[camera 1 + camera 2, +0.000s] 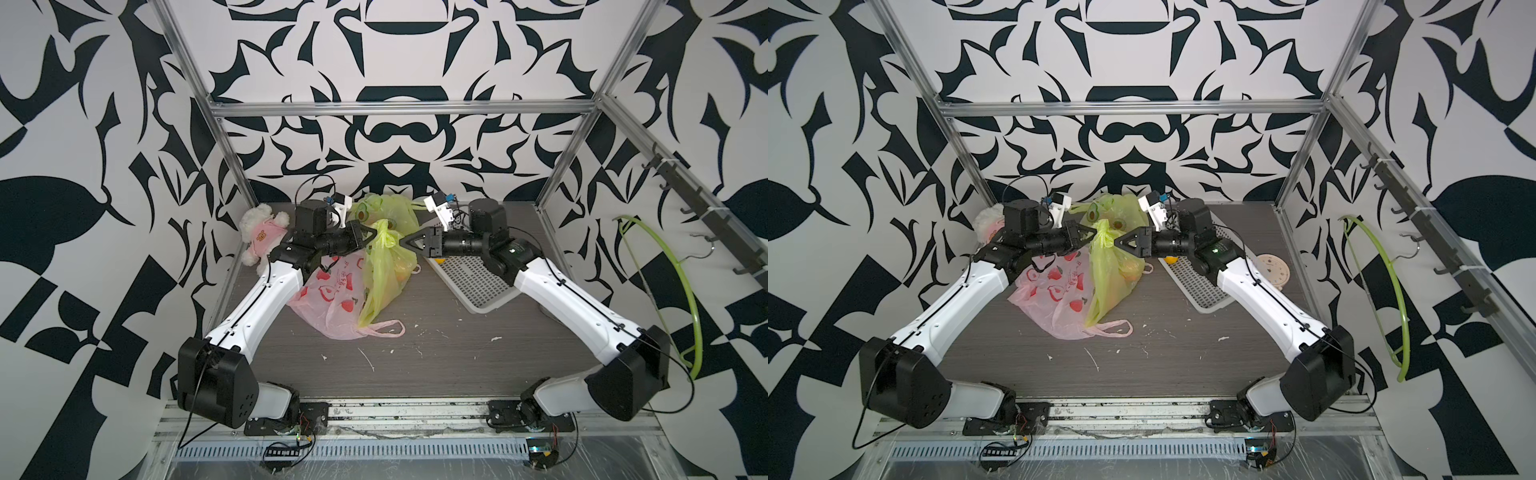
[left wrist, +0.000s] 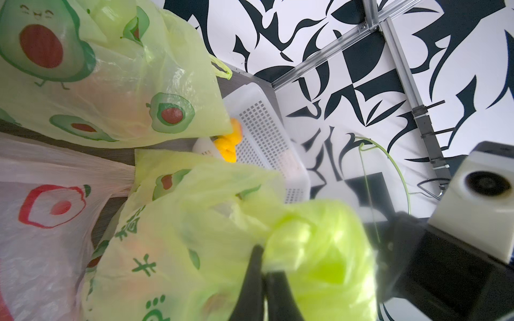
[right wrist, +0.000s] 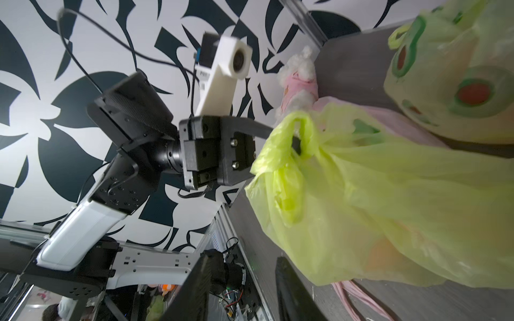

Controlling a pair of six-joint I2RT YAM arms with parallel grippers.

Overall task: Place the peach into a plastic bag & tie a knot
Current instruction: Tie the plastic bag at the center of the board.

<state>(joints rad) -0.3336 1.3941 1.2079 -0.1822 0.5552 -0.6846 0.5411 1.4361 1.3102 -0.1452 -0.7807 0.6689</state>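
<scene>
A yellow-green plastic bag (image 1: 386,270) (image 1: 1111,270) stands lifted at mid-table, its top gathered into a bunched loop (image 3: 289,133). An orange-tinted round shape, the peach (image 1: 1130,266) (image 3: 383,258), shows dimly through its film. My left gripper (image 1: 372,232) (image 1: 1090,232) (image 2: 262,250) is shut on the bag's bunched top. Just right of the bag, my right gripper (image 1: 405,241) (image 1: 1119,242) (image 3: 243,258) is open, with nothing between its fingers and its tips close to the film.
A pink fruit-print bag (image 1: 332,299) lies under the left arm. Behind stands an avocado-print bag (image 1: 386,210). A white perforated tray (image 1: 473,278) with a yellow item (image 1: 1170,259) lies under the right arm. At back left sits a plush toy (image 1: 259,237), and a green hoop (image 1: 681,291) hangs right.
</scene>
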